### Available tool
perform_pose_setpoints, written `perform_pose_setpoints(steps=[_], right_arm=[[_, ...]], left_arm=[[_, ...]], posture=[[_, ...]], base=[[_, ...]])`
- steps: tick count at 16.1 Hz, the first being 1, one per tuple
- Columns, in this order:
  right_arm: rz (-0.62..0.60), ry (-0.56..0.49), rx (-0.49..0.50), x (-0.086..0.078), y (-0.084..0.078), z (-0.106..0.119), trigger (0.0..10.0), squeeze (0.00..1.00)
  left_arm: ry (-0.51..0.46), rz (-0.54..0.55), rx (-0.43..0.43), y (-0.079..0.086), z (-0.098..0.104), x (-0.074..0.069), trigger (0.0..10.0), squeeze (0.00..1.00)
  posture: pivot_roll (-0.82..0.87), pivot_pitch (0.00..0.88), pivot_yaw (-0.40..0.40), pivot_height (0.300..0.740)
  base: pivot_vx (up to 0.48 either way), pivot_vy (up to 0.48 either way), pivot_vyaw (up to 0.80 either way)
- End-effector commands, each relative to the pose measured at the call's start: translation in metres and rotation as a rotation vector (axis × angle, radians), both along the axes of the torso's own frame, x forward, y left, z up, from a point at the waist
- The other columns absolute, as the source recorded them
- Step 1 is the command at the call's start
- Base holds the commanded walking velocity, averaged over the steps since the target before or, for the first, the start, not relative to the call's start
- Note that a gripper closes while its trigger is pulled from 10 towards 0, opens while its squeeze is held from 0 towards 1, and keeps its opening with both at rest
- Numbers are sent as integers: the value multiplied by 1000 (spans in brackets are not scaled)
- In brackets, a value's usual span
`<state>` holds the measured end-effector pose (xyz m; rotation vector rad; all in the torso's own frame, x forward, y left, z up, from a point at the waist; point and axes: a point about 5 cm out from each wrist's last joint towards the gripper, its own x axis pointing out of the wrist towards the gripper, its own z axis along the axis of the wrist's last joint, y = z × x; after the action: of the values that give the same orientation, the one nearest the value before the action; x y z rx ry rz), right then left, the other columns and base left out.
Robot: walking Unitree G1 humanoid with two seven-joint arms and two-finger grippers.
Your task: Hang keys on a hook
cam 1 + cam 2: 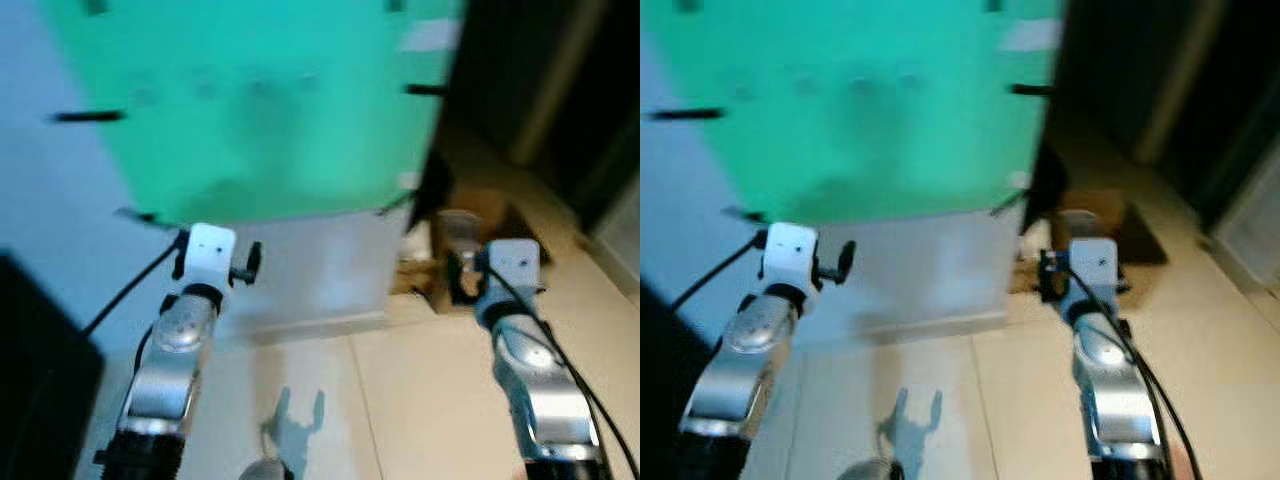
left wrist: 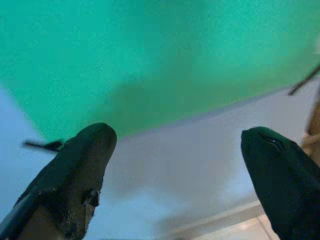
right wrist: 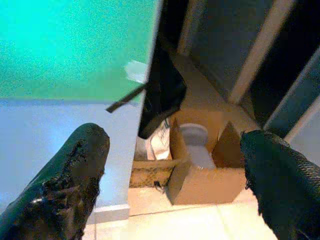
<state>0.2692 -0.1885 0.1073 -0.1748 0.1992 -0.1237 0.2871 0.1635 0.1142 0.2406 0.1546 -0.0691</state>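
step in hand: judged to be the approach or search stage; no keys and no clear hook are appearing in any view, so where the keys are cannot be told. the head views are blurring, which suggests the robot is walking or turning.

left gripper (image 2: 175,165): fingers spread wide apart, holding nothing, pointing at the wall ahead.

right gripper (image 3: 172,165): fingers likewise splayed and empty, pointing toward the corner where the wall ends.

floor (image 1: 420,400): pale beige tiles with thin joints, carrying the shadow of a two-fingered gripper between the arms.

white wall (image 1: 300,270): lower part plain, meeting the floor at a low skirting.

green sheet (image 1: 260,100): large bright panel covering the upper wall, fixed at its edges by strips of dark tape (image 1: 88,116); faint smudges on it are too blurred to name.

cardboard box (image 3: 200,165): open-flapped, sitting on the floor just beside the wall's end, with a pale rounded object inside.

dark doorway (image 3: 280,60): beyond the box, framed by light posts.

next move, as judgement: finding the keys and a hook first; steadying the view would help.
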Motion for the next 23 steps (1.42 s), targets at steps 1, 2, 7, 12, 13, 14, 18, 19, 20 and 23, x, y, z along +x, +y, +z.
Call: perform_pose_setpoints(steps=[1, 2, 7, 12, 13, 14, 18, 19, 20, 23], right_arm=[[24, -9, -23, 2, 5, 1, 10000, 1000], [31, 24, -124, 3, 4, -1, 10000, 1000], [-16, 14, 2, -1, 4, 1, 10000, 1000], [-25, -17, -2, 1, 4, 4, 10000, 1000], [-17, -7, 27, 2, 6, 5, 10000, 1000], [14, -11, 56, 2, 9, 5, 10000, 1000], [38, -2, 73, 0, 14, 2, 10000, 1000], [48, 5, 82, 0, 15, 1, 10000, 1000], [61, 12, 63, 1, 16, 1, 10000, 1000], [72, -12, -2, 2, 16, 3, 10000, 1000]], left_arm=[[-10, 7, 3, 2, 3, 1, 10000, 0], [-10, 9, 4, 4, 2, 1, 10000, 0], [-39, -50, -22, -6, 6, 5, 10000, 0], [-43, -51, -5, -6, 6, 7, 10000, 0], [-43, -56, -3, -7, 6, 6, 10000, 0], [-45, -61, -1, -8, 5, 6, 10000, 0], [-44, -55, 7, -7, 5, 4, 10000, 0], [-58, -47, -7, -6, 7, 3, 10000, 0], [-63, -47, -6, -5, 8, 4, 10000, 0], [-64, -60, 11, -7, 7, 4, 10000, 0]], posture=[[-68, 0, 13, 740], [-74, 0, 17, 740], [-96, 0, 41, 740], [-104, 0, 49, 740], [-105, 0, 47, 740], [-100, 0, 41, 740], [-87, 0, 27, 740], [-87, 0, 26, 740], [-87, 0, 25, 740], [-92, 0, 29, 740]], base=[[0, 0, 800], [0, 0, 800], [0, 0, 799], [0, -131, 480], [0, -375, 0], [0, -398, 0], [0, -313, 0], [0, 0, 0], [0, 0, 800], [0, 0, 800]])
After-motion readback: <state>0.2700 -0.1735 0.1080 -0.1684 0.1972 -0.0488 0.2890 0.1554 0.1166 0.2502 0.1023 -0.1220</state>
